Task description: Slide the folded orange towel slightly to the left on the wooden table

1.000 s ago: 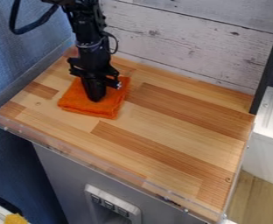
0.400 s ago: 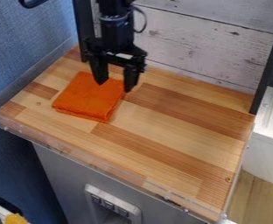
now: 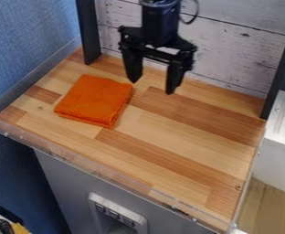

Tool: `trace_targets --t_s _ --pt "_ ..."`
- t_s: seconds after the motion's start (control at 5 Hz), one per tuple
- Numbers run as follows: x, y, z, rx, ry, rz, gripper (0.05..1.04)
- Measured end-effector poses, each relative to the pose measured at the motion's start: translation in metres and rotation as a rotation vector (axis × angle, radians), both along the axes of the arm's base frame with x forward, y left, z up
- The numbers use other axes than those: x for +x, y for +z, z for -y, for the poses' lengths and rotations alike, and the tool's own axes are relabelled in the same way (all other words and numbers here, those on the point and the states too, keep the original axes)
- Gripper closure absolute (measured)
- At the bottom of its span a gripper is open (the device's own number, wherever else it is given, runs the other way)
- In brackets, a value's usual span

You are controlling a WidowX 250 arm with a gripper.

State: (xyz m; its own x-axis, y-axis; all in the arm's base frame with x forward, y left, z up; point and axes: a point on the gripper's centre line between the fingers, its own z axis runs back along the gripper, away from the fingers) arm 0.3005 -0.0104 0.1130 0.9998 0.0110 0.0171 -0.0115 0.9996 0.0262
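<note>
The black gripper (image 3: 151, 87) hangs above the back middle of the wooden surface, open, its two fingers spread apart with nothing between them. To its left and nearer the camera, a folded orange cloth (image 3: 94, 101) lies flat on the wooden surface (image 3: 169, 132). A gap separates the gripper from the cloth.
Behind the surface stands a whitewashed plank wall (image 3: 230, 41), with a black post (image 3: 87, 32) at the back left and another (image 3: 282, 68) at the right. A clear raised edge (image 3: 96, 167) runs along the front. A white unit (image 3: 282, 123) stands at the right.
The gripper was closed down on the cloth, then opened and rose away to the right. The cloth now lies free, slightly shifted toward the left and flatter.
</note>
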Motion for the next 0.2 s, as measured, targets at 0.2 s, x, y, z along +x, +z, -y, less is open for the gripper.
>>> trace_targets --t_s 0.2 --pt "-0.0068 0.0082 0.0193 0.001 -0.009 -0.004 0.085"
